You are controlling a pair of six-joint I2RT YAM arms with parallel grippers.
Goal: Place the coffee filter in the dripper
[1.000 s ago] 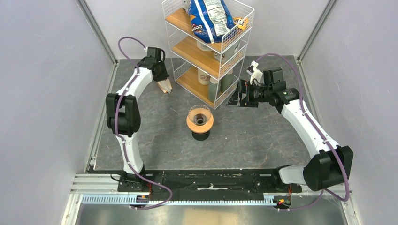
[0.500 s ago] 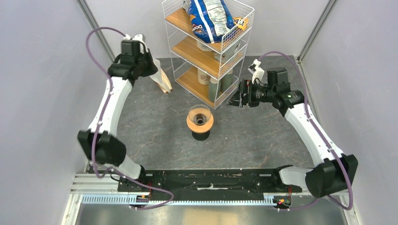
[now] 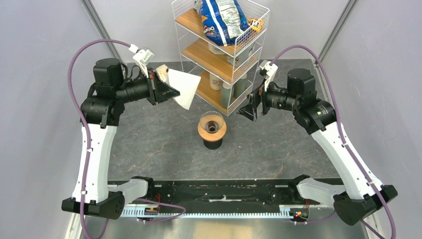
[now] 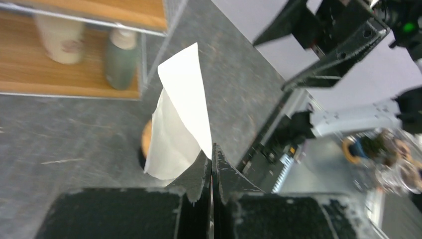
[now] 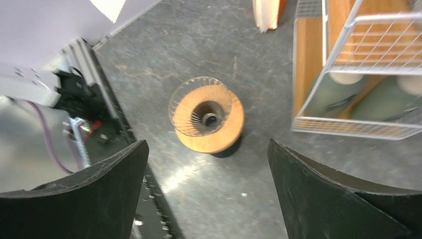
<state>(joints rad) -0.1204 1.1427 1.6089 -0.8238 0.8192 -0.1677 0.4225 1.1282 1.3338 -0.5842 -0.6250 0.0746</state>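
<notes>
Coffee filter (image 4: 181,119) | edge pinched between left fingers (image 4: 196,181), sheet jutting past tips | right fingers (image 5: 338,199) spread

Surface: you're working on a dark grey stone-patterned tabletop (image 3: 164,144) | centre: round tan-orange wooden-ringed dripper (image 3: 213,131) stands upright on its dark body, a clear ribbed cone seated in the ring | far side: white wire shelf rack (image 3: 216,57) with wooden boards, near the dripper but apart | by the rack's corner: beige folded paper packet (image 5: 266,12), seen in your right wrist view and partly in the top view.
</notes>
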